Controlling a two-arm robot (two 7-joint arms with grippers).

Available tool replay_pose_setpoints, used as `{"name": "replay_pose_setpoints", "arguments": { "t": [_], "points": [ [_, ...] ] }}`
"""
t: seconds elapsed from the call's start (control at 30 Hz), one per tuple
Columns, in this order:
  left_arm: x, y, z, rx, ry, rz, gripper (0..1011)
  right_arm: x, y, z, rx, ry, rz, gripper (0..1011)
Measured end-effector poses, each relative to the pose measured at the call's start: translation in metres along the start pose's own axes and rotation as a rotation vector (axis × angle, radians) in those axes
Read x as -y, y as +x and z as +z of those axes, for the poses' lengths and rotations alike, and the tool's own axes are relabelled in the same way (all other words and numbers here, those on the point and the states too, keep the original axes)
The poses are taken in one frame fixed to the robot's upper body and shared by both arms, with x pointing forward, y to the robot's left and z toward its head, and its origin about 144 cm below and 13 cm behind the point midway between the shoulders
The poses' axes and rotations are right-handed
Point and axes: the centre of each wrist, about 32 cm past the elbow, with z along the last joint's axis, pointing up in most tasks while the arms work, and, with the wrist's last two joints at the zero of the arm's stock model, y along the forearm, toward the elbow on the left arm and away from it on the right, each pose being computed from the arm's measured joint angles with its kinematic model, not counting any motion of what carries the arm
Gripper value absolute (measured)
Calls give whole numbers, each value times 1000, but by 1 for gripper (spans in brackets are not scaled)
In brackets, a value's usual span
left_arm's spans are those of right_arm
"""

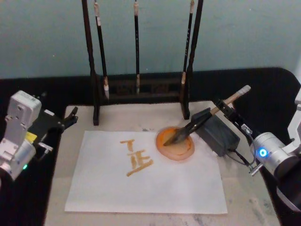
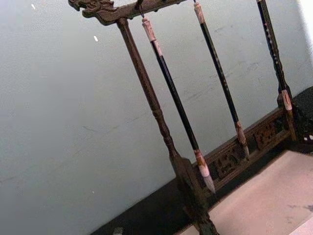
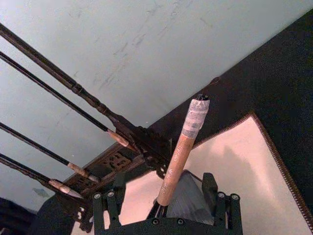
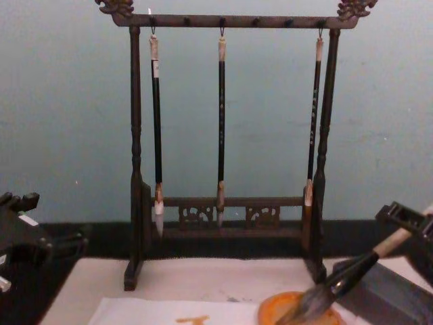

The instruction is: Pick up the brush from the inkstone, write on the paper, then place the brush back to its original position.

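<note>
My right pincer (image 1: 226, 107) is open around the brush's handle; its shaft slants down-left, bristles seemingly touching the orange inkstone (image 1: 175, 142), the paper (image 1: 146, 172) lying left.

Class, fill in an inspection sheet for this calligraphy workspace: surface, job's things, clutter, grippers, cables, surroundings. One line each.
Surface: beige mat on a black table.
Job's things: paper bears orange strokes; brush tilted, bristles on the orange dish, beside a dark inkstone.
Clutter: nothing seen.
Grippers: right gripper is at the brush handle, open around it; left gripper idle at the mat's left edge.
Cables: thin wire by the right wrist.
Surroundings: wooden rack with three hanging slim brushes; pale green wall.
</note>
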Motion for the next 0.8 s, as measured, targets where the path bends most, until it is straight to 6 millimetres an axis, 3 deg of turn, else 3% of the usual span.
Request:
{"name": "replay_pose_setpoints", "arguments": {
  "t": [0.8],
  "points": [
    [0, 0, 0, 0, 0, 0, 1010, -11, -1, 4, -36, 9, -19, 1000]
  ]
}}
